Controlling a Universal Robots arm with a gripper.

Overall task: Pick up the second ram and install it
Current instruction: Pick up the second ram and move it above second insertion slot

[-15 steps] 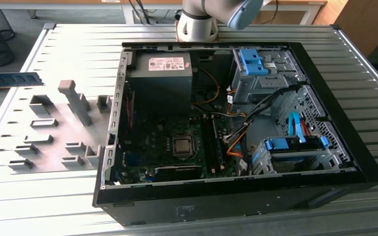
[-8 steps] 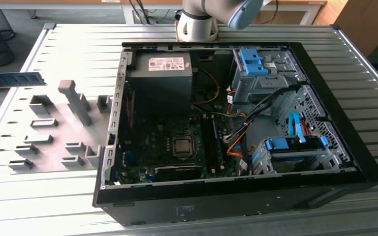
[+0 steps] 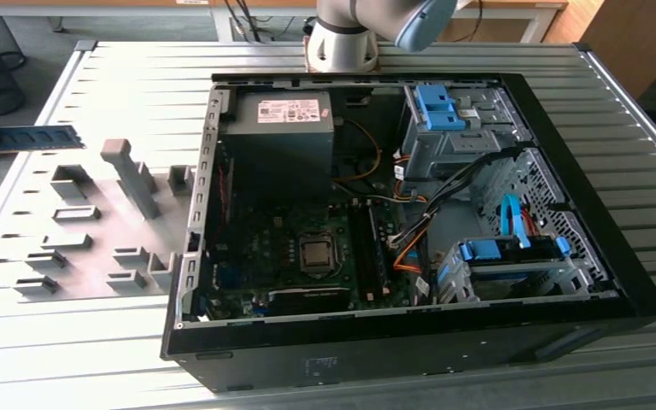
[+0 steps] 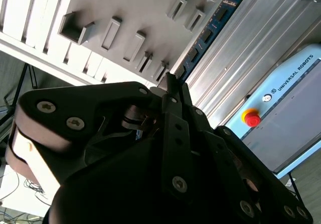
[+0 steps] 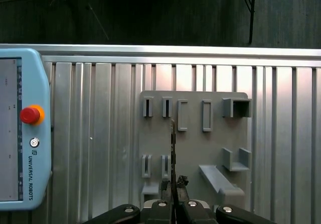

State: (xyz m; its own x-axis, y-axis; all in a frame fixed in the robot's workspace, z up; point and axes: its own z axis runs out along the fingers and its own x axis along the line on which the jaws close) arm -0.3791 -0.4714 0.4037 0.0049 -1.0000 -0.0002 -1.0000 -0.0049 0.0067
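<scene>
Above the grey fixture plate [image 5: 195,133], the second ram [image 4: 213,25] is clamped at one end by the closed gripper [image 4: 170,86]. It is a thin blue-green board with a row of dark rectangular chips, seen edge-on in the first wrist view. The plate is matte plastic with boxy blocks. The table [image 3: 134,77] is ribbed aluminium. An open black computer case [image 3: 419,342] lies well apart.

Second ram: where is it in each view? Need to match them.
Exterior view: second ram at the exterior view's left edge.
First wrist view: edge-on sliver held in the tool.
Second wrist view: slanted strip extending from the tool.
Shared landmark: grey fixture plate.
</scene>
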